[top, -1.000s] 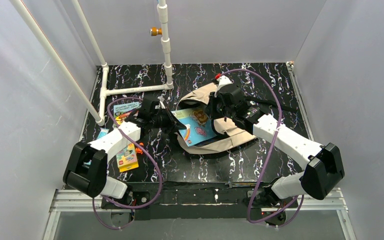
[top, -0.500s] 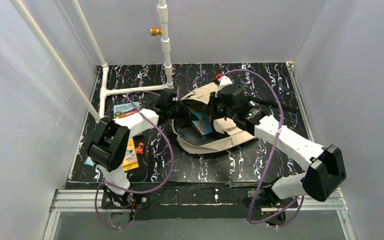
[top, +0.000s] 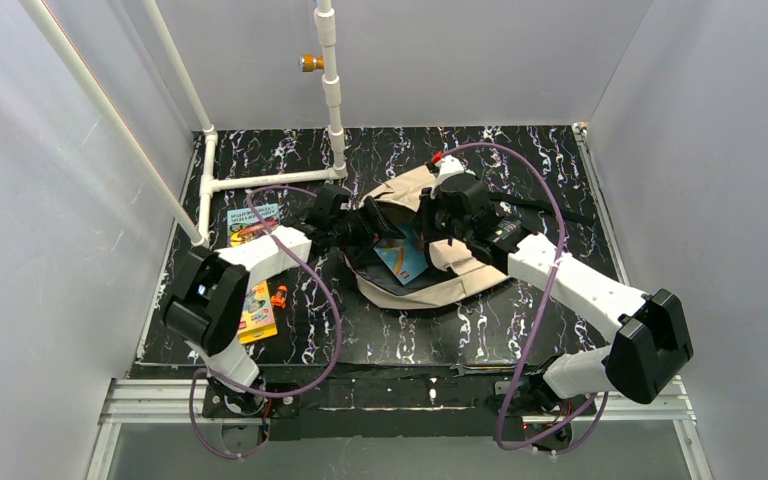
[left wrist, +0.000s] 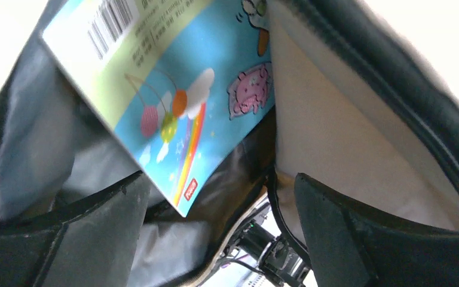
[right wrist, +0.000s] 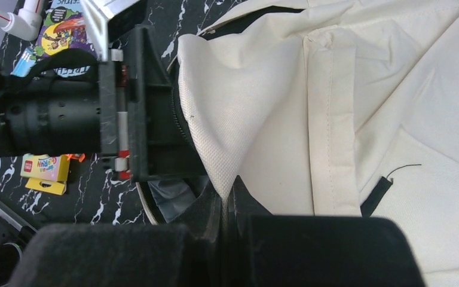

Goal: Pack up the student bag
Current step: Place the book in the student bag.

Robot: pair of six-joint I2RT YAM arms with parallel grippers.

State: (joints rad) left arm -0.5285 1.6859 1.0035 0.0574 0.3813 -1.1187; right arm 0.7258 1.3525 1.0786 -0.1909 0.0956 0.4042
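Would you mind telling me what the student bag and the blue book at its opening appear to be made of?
The student bag looks like soft, matte beige woven cloth: fine weave, stitched seams and limp folds show. The blue book seems printed paper or thin card, likely smooth: thin flat edge, barcode, cartoon print.

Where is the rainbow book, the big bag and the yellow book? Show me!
rainbow book (left wrist: 173,89), left wrist view, on its picture side near the balloons.
student bag (right wrist: 406,89), right wrist view, on its beige cloth.
yellow book (top: 258,312), top view, on its cover.
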